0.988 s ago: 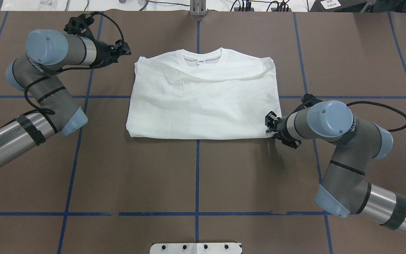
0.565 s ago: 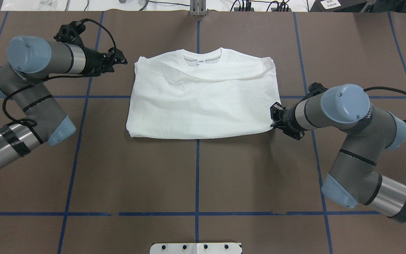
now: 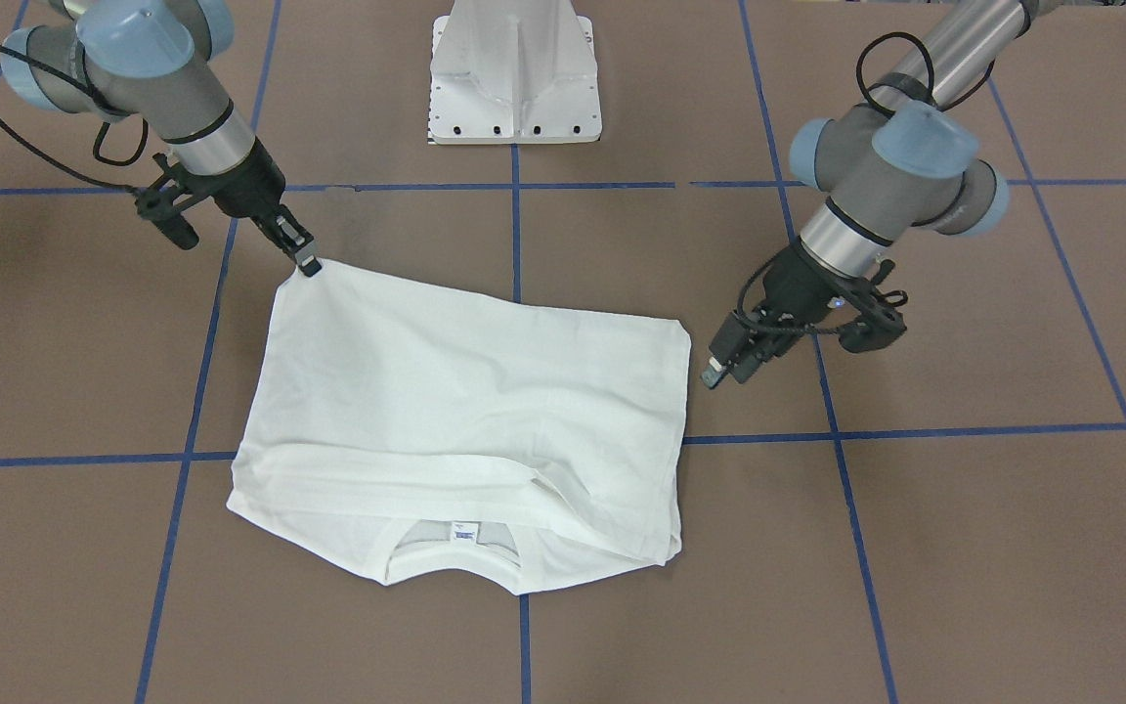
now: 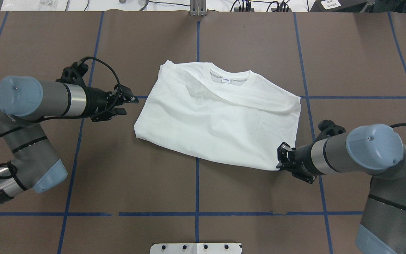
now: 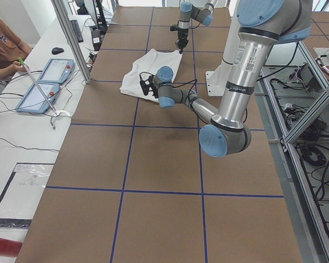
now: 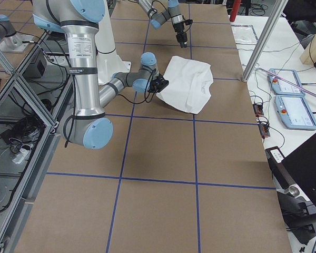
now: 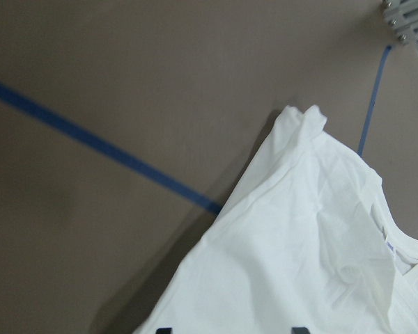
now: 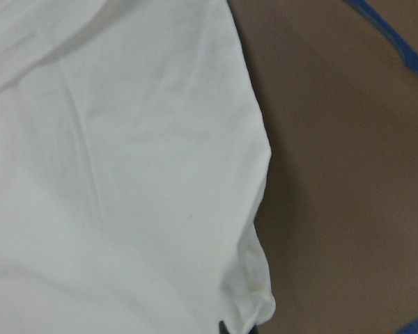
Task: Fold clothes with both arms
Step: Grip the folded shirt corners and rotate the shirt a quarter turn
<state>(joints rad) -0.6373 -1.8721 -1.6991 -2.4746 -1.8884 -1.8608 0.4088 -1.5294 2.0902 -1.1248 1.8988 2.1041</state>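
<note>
The white T-shirt (image 4: 220,123) lies folded and skewed on the brown table, its collar (image 4: 229,76) and neck label at the far side. My right gripper (image 4: 281,157) is shut on the shirt's near right corner; the front view shows that gripper (image 3: 309,266) pinching the corner of the shirt (image 3: 455,391). In the right wrist view the cloth (image 8: 111,174) fills the left part of the frame, its corner bunched at the bottom edge. My left gripper (image 4: 131,106) is open, just off the shirt's left edge and not touching it. The left wrist view has the shirt (image 7: 299,264) ahead between the spread fingertips.
Blue tape lines cross the brown table (image 4: 83,176). The white pedestal base (image 3: 514,78) stands at the robot's side. A person (image 5: 3,49) sits at a side bench with tablets (image 5: 44,82). Aluminium frame posts (image 6: 258,42) stand along the far edge.
The right gripper pulled the near right corner toward the robot, turning the shirt clockwise and shifting it right. The left gripper moved from the far left corner down to the left edge.
</note>
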